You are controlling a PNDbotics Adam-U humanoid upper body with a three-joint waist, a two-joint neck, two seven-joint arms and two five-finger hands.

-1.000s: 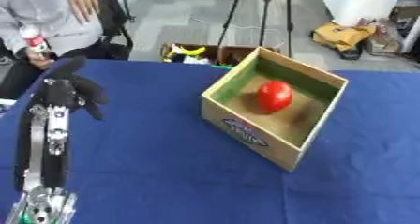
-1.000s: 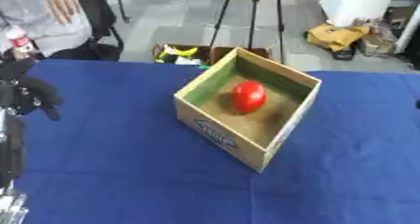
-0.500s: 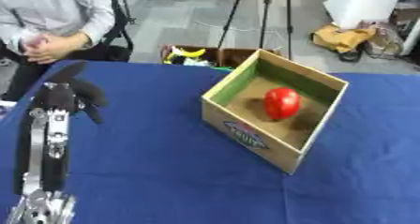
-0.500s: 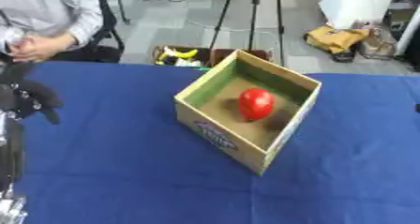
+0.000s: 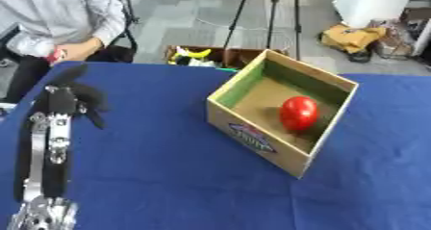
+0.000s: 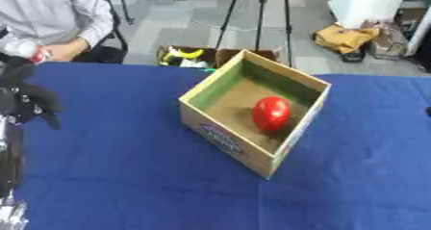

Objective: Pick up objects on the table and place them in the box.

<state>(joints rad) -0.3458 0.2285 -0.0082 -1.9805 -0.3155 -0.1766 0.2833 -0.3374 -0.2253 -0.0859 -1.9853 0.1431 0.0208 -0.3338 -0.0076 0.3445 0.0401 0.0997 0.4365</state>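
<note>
Red ball (image 5: 298, 112) is sitting inside the cardboard box (image 5: 252, 135), well right of the left hand (image 5: 69, 95), whose fingers are curling on nothing.

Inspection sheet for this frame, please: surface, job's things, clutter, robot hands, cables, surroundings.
Surface: blue cloth table.
Job's things: open cardboard box on the table; red rounded object inside it.
Clutter: nothing seen on the cloth.
Robot hands: left robot hand raised at the left side, holding nothing, fingers curled; right one not in view.
Cables: thin pale one on the floor by the tripod.
Surroundings: seated person at far left edge; tripod; floor crate with yellow items.
</note>
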